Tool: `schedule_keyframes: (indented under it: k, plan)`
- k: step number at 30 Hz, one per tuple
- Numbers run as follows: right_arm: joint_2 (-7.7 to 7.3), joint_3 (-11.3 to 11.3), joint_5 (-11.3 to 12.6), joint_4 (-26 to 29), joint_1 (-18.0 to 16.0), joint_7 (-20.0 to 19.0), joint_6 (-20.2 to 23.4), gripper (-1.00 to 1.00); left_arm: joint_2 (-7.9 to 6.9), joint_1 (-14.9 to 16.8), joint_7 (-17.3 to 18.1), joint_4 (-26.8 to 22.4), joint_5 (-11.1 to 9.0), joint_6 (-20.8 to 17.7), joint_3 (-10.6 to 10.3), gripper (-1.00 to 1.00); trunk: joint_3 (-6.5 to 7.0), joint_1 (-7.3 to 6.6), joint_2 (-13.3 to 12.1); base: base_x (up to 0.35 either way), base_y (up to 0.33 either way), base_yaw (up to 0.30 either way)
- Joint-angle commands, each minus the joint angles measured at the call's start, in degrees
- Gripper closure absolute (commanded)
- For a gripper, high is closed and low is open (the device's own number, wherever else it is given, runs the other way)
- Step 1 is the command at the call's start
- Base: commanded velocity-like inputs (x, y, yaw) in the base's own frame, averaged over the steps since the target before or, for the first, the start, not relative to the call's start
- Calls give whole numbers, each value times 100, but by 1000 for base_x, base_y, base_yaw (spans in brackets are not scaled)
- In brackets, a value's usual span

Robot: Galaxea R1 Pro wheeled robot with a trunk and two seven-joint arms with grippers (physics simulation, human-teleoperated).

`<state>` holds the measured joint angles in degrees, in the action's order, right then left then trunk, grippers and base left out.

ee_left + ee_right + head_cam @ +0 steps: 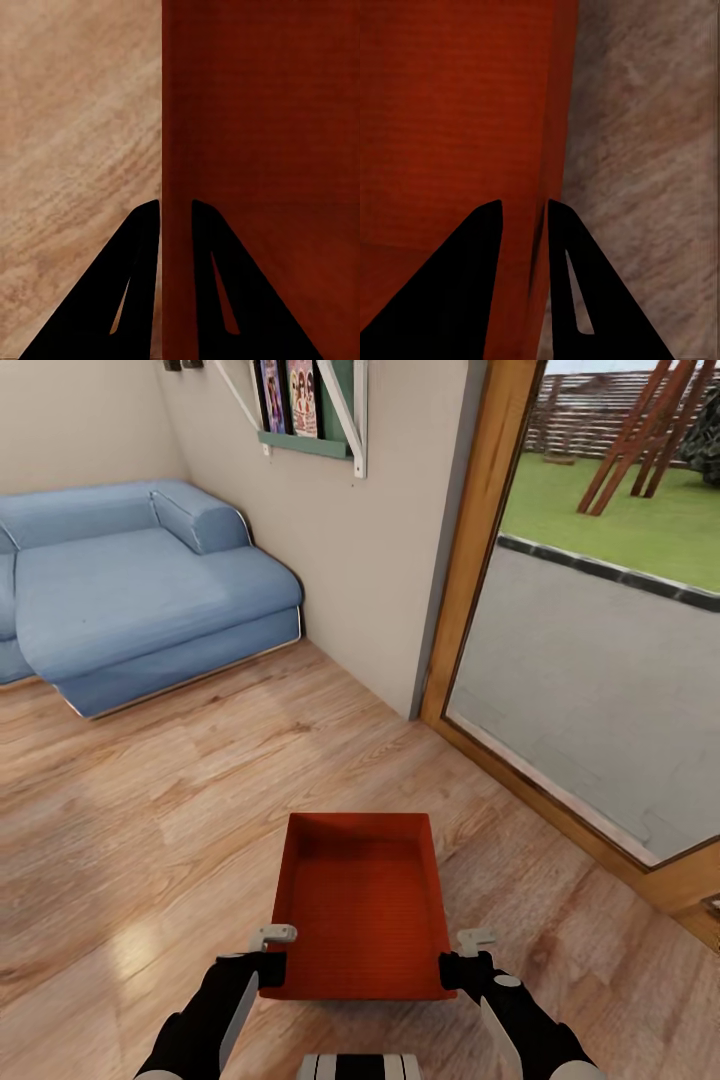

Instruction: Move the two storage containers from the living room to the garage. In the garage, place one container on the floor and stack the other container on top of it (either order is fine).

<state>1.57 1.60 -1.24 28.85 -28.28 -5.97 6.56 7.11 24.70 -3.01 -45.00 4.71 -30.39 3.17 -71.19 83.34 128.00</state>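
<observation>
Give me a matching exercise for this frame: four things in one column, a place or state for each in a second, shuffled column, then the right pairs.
1. storage container
2. blue sofa
3. left gripper
4. right gripper

A. against the far wall
B. clamped on the bin's right wall
C. held between both arms above the wood floor
D. clamped on the bin's left wall

Pairs: 1-C, 2-A, 3-D, 4-B

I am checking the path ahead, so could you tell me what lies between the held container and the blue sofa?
In the head view, only bare wood-plank floor lies between the storage container and the blue sofa.
</observation>
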Motion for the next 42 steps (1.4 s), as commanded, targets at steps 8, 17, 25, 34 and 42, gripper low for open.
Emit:
schedule_keyframes:
  k: [8, 17, 25, 34, 42]
  plan:
    - [-7, -19, -85, 16, -2, 8, 37, 100, -15, 0, -24, -9, 197, -37, 25, 100, 140, -177, -321, 0, 0, 0]
    - [-7, -19, -87, 16, -2, 8, 33, 100, 9, 1, -24, -9, 205, -34, 25, 100, 302, -375, -682, 0, 0, 167]
    - [-7, -19, -87, 16, -2, 8, 30, 100, 14, 1, -24, -9, 206, -34, 25, 100, 450, -550, -1003, 0, 0, 265]
    - [-7, -19, -89, 16, -2, 8, 30, 100, 12, 0, -24, -9, 206, -29, 25, 100, 621, -748, -1364, 0, 0, 186]
    - [-7, -19, -90, 16, -2, 8, 30, 100, 12, 0, -24, -9, 206, -32, 25, 100, 765, -924, -1684, 0, 0, 69]
